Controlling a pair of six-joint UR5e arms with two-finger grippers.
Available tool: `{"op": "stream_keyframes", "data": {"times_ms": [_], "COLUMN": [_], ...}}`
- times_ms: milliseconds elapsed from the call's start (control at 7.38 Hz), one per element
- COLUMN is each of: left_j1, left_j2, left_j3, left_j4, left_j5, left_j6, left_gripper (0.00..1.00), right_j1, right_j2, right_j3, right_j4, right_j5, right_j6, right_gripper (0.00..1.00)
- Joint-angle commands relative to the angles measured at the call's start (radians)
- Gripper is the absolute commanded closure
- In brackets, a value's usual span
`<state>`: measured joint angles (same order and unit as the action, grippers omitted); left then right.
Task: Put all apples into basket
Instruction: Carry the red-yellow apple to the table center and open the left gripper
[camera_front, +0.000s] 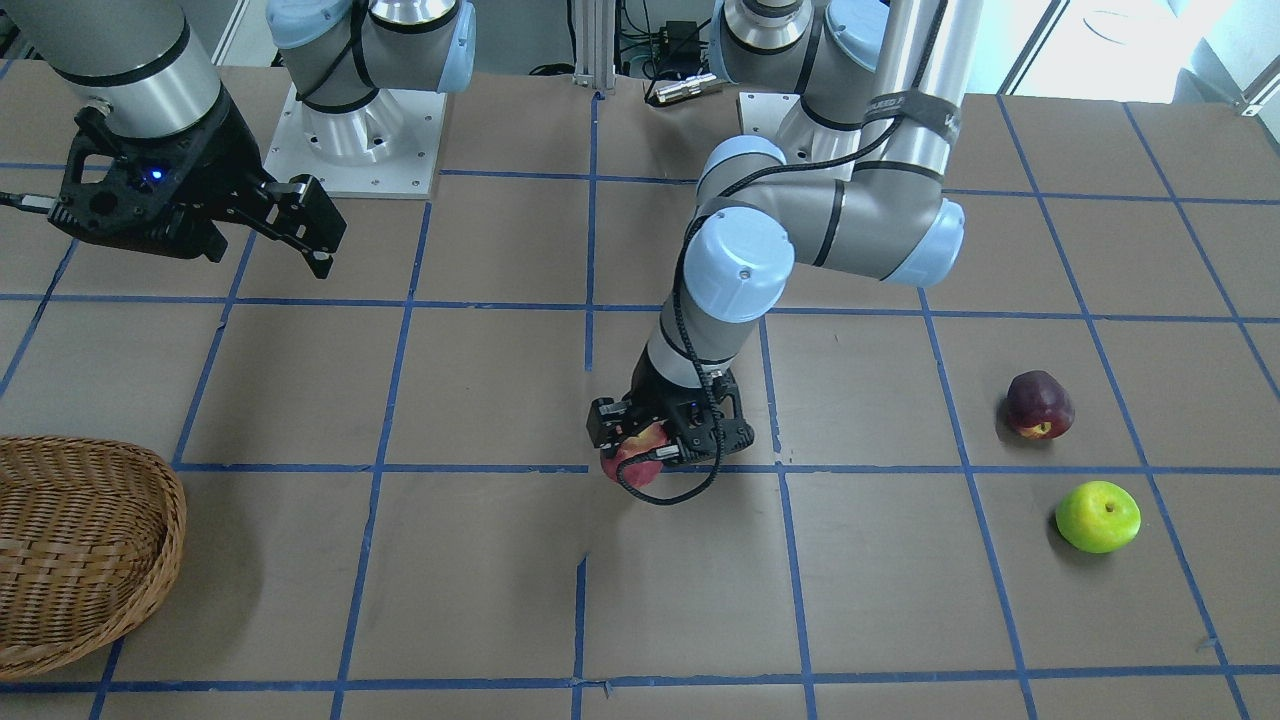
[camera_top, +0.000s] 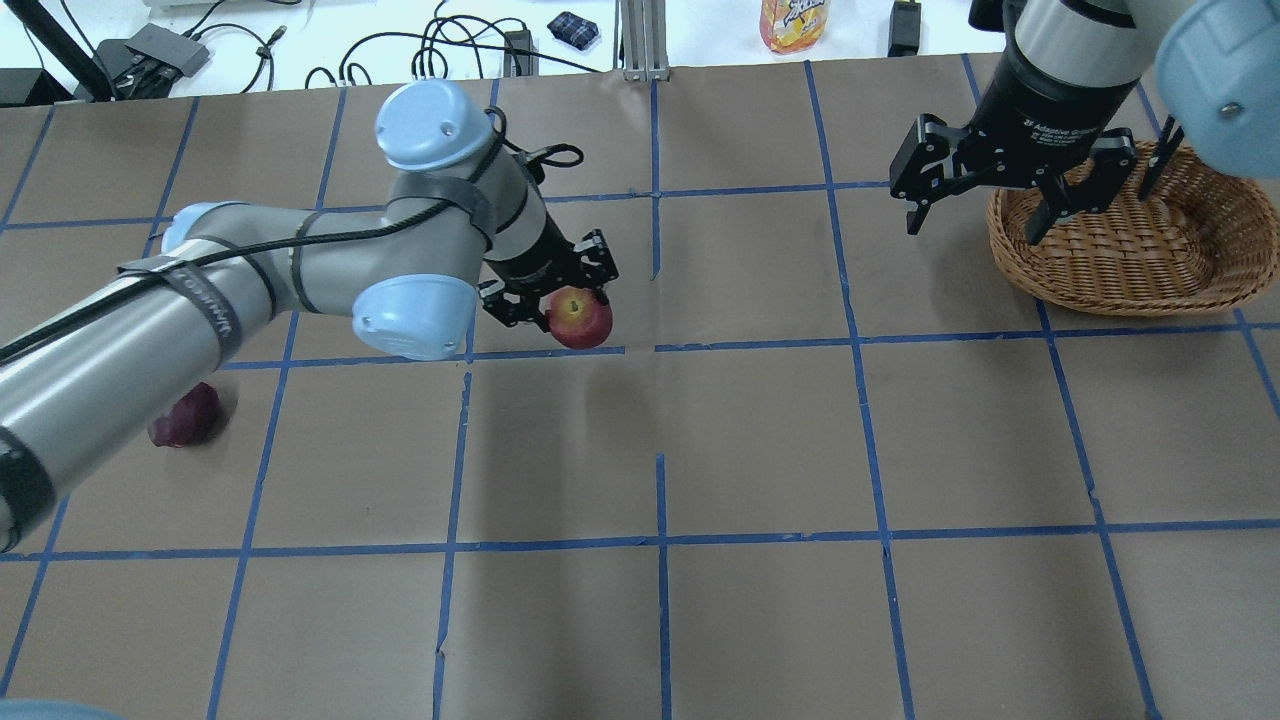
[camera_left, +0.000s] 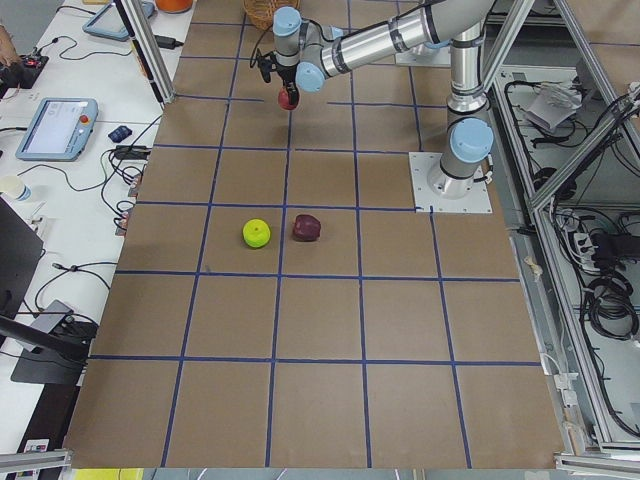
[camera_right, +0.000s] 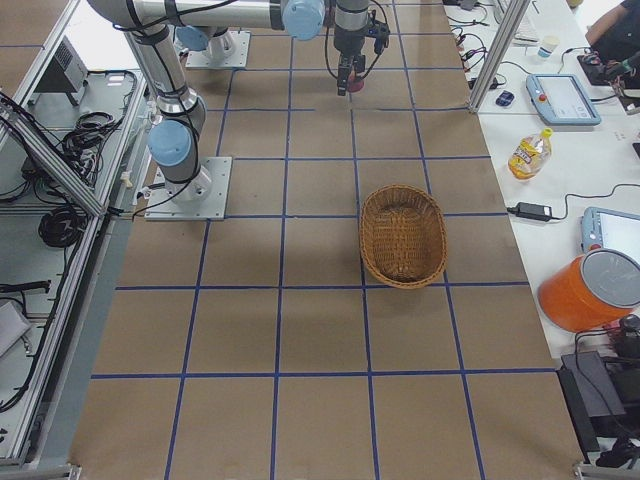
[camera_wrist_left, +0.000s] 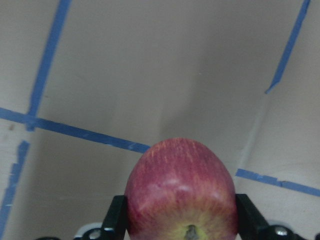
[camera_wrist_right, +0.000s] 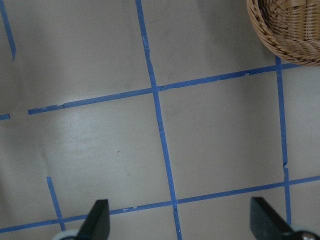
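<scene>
My left gripper (camera_top: 577, 312) is shut on the red apple (camera_top: 580, 320) and holds it above the table's middle; the apple fills the lower part of the left wrist view (camera_wrist_left: 181, 192) between the two fingers. The maroon apple (camera_front: 1039, 405) and the lime green apple (camera_front: 1097, 516) lie side by side on the table at my far left. My left arm hides the green one in the overhead view. The wicker basket (camera_top: 1100, 295) stands empty at my right. My right gripper (camera_top: 975, 228) is open and empty, hovering high above the table, away from the basket's rim (camera_wrist_right: 272, 37).
The arm bases (camera_front: 350, 140) stand at the table's near edge. A white bench beyond the far edge carries cables and a juice bottle (camera_top: 795, 22). Blue tape lines grid the brown tabletop (camera_top: 760, 440).
</scene>
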<state>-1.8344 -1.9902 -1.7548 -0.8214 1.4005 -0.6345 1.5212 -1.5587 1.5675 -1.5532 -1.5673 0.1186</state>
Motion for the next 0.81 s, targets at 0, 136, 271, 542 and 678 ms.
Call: {"op": "stream_keyframes", "data": {"times_ms": [0, 136, 271, 542, 678], "left_j1": [-0.075, -0.075, -0.072, 0.016, 0.076], "left_j2": [-0.074, -0.097, -0.081, -0.004, 0.051], "left_j3": [0.056, 0.055, 0.067, 0.084, 0.130], "left_j4": [0.075, 0.082, 0.081, 0.038, -0.095], "left_j5": [0.018, 0.040, 0.041, 0.087, 0.083], "left_j6": [-0.080, -0.033, -0.007, 0.215, 0.327], "left_gripper": [0.80, 0.01, 0.00, 0.00, 0.00], "right_j1": [-0.019, -0.022, -0.022, -0.022, -0.010], "right_j2": [0.012, 0.025, 0.037, 0.128, 0.159], "right_j3": [0.003, 0.003, 0.005, 0.006, -0.009], "right_j4": [-0.057, -0.114, -0.120, -0.111, -0.123], "right_j5": [-0.010, -0.010, -0.008, 0.006, 0.010], "right_j6": [0.001, 0.000, 0.000, 0.004, 0.027], "right_gripper": [0.00, 0.00, 0.00, 0.00, 0.00]}}
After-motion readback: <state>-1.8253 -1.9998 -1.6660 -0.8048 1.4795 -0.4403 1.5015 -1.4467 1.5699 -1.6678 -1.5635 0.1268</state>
